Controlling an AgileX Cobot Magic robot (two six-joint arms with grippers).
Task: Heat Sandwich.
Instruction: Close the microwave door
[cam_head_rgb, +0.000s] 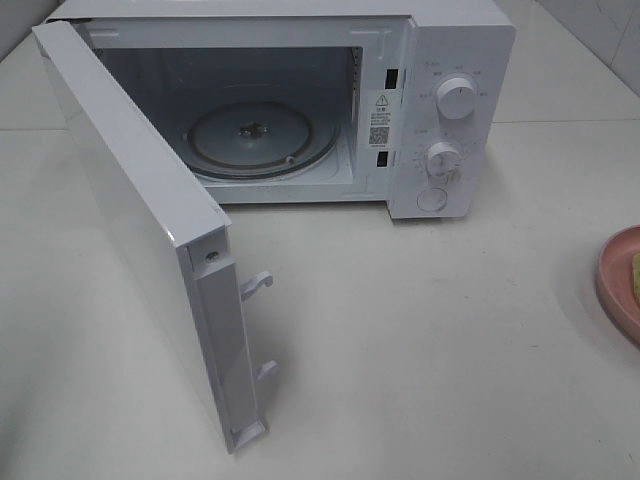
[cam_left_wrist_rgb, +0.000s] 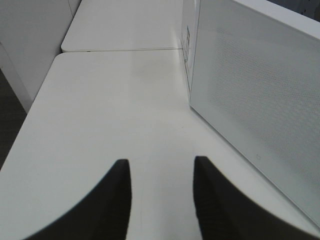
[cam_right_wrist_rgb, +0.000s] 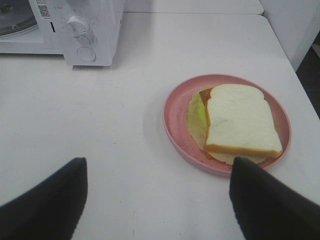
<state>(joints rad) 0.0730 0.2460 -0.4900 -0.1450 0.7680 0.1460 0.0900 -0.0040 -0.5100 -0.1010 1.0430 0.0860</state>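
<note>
The sandwich (cam_right_wrist_rgb: 240, 120), soft white bread over green and orange filling, lies inside the raised rim of a round pink plate (cam_right_wrist_rgb: 175, 117) near the table's (cam_head_rgb: 420, 340) right edge. The right gripper (cam_right_wrist_rgb: 157, 195) hovers before it, jaws wide and empty. Bare white tabletop separates plate from microwave (cam_head_rgb: 450, 100), whose door (cam_head_rgb: 130, 200) stands swung open; the left gripper (cam_left_wrist_rgb: 161, 192) beside the door holds nothing, jaws partly apart.

Open door (cam_head_rgb: 140, 230) blocks the left; microwave (cam_head_rgb: 300, 110) cavity seemingly unobstructed.
</note>
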